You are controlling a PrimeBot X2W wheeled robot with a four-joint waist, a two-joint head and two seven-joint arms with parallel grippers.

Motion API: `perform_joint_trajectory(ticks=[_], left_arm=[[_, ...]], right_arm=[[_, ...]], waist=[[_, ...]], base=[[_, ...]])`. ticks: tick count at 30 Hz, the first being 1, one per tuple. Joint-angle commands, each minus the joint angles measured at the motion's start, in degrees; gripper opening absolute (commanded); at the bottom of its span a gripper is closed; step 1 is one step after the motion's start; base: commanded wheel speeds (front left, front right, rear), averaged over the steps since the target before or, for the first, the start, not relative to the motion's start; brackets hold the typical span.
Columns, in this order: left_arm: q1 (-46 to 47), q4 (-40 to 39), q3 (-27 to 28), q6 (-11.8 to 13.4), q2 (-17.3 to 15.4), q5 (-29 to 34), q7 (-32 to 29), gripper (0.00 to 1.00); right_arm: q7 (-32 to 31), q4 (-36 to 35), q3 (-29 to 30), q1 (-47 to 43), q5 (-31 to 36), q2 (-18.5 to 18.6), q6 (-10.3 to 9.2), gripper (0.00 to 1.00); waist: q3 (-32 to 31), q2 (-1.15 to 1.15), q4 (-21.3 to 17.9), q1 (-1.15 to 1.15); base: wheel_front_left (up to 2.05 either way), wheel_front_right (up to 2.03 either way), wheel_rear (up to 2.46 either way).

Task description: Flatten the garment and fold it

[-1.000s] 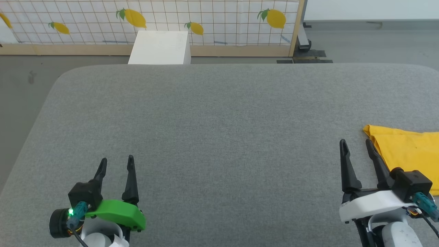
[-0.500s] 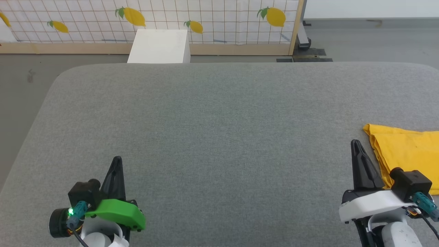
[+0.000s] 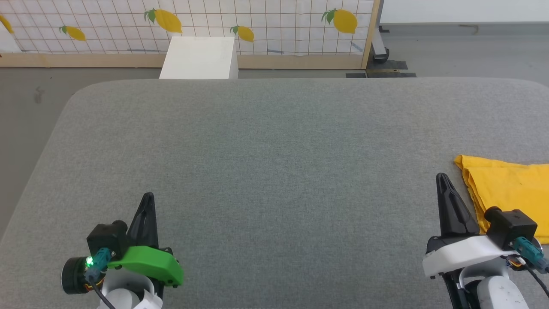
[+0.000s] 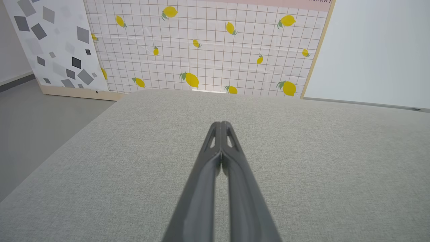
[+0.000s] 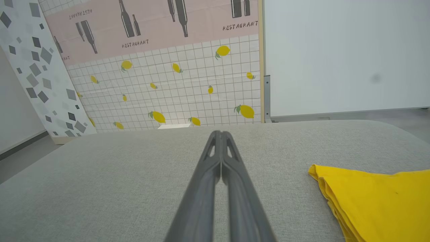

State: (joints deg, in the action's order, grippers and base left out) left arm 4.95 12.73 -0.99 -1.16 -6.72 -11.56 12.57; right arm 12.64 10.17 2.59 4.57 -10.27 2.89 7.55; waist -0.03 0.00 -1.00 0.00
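The garment (image 3: pixel 512 193) is a mustard-yellow folded stack lying flat at the right edge of the grey table (image 3: pixel 274 141), cut off by the head view's border; its layered folded edge also shows in the right wrist view (image 5: pixel 373 198). My right gripper (image 3: pixel 441 177) is shut and empty just left of the garment, not touching it; its tips (image 5: pixel 220 133) are pressed together. My left gripper (image 3: pixel 147 195) is shut and empty over bare table at the near left (image 4: pixel 221 123).
A white box (image 3: pixel 198 58) stands on the floor beyond the table's far edge, before a lemon-print panel (image 3: pixel 188 25). Grey floor lies to the left of the table's rounded corner (image 3: pixel 81 92).
Both grippers went from open to shut on nothing. Both arms stayed almost in place. The garment has not moved.
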Motion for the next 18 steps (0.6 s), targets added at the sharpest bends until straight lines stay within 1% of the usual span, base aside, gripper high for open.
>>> perform_joint_trajectory(ticks=[1,18], left_arm=[[-0.73,-0.49,0.08,0.18,0.36,0.98,-0.42,0.00],[-1.40,-2.43,0.22,0.33,0.91,2.66,-2.35,0.00]], right_arm=[[-0.27,-0.48,-0.13,-0.71,0.64,0.00,-0.01,0.00],[-2.24,-2.02,-0.52,-1.32,2.17,0.00,-0.02,0.00]], waist=[[0.00,0.00,0.02,0.00],[0.00,0.00,0.17,0.00]], base=[[0.00,0.00,0.00],[0.00,0.00,0.00]])
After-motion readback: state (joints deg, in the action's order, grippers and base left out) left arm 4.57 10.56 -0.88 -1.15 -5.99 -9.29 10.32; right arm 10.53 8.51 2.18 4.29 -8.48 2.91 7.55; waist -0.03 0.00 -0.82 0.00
